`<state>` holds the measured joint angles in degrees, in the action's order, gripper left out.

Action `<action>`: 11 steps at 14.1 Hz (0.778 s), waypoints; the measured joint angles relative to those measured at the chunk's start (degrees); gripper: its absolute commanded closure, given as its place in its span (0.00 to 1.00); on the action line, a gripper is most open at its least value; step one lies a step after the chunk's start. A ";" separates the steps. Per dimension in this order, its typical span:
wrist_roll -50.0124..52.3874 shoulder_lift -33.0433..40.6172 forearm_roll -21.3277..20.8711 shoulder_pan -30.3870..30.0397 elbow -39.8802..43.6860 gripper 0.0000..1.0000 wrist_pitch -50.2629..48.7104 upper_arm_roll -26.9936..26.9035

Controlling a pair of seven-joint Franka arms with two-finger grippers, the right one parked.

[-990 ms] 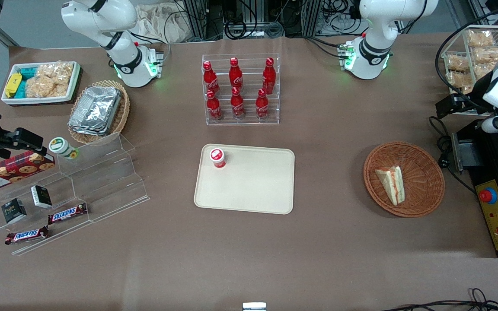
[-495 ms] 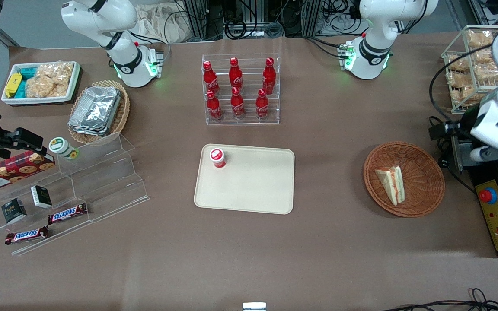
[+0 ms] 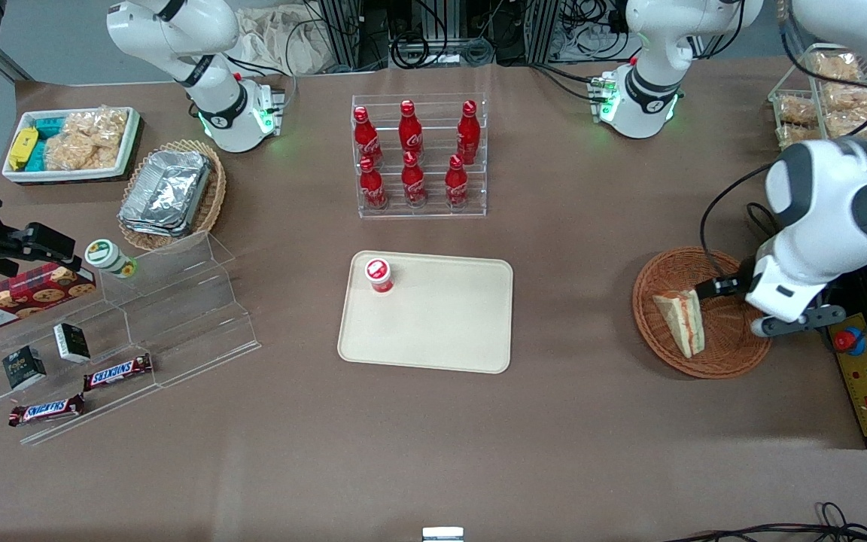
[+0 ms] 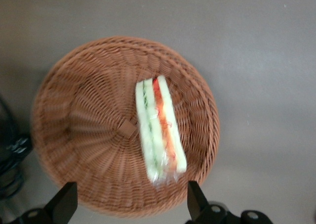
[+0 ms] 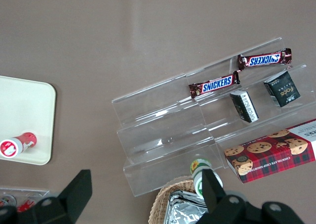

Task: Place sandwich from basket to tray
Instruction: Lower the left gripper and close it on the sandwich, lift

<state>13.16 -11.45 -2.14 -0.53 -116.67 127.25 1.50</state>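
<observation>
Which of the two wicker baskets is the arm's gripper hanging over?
The round reddish-brown basket holding the sandwich; the gripper hovers above it, fingers open. The paler oval basket holds foil containers.

basket (image 4: 89,135): woven reddish-brown wicker, ribbed and rough
sandwich (image 4: 159,130): pale soft bread under clear, glossy film wrap
tray (image 3: 433,331): smooth cream plastic, matt
table (image 3: 433,452): brown covering, matt and even
pincer (image 4: 129,204): above the basket, spread fingers (image 4: 64,202) of matt black plastic
bottles (image 3: 412,154): glossy red, in a clear acrylic rack (image 3: 420,207)
foil containers (image 3: 166,192): crinkled shiny metal foil, in a paler wicker basket (image 3: 211,199)
stepped shelf (image 3: 177,316): clear acrylic, glossy
</observation>
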 measured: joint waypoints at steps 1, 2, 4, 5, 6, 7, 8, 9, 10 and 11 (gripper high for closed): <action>0.47 -1.65 0.01 0.05 -1.68 0.00 3.87 0.02; 0.87 -3.29 0.03 0.06 -3.03 0.00 7.35 0.02; 1.92 -6.36 0.08 0.06 -4.75 0.02 13.07 0.02; 2.43 -7.64 0.09 0.07 -5.05 0.17 14.82 0.03; 2.78 -8.61 0.09 0.09 -5.11 0.36 15.73 0.04; 3.22 -9.11 0.10 0.10 -5.11 0.55 16.02 0.05; 3.83 -9.17 0.10 0.10 -5.10 0.76 16.03 0.08; 4.43 -9.04 0.10 0.10 -5.02 0.91 16.03 0.12; 4.91 -8.81 0.10 0.12 -4.81 0.97 15.91 0.20; 5.15 -8.37 0.10 0.14 -4.40 0.98 15.32 0.29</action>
<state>18.31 -19.82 -2.04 -0.39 -121.07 142.57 1.79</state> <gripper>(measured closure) 0.476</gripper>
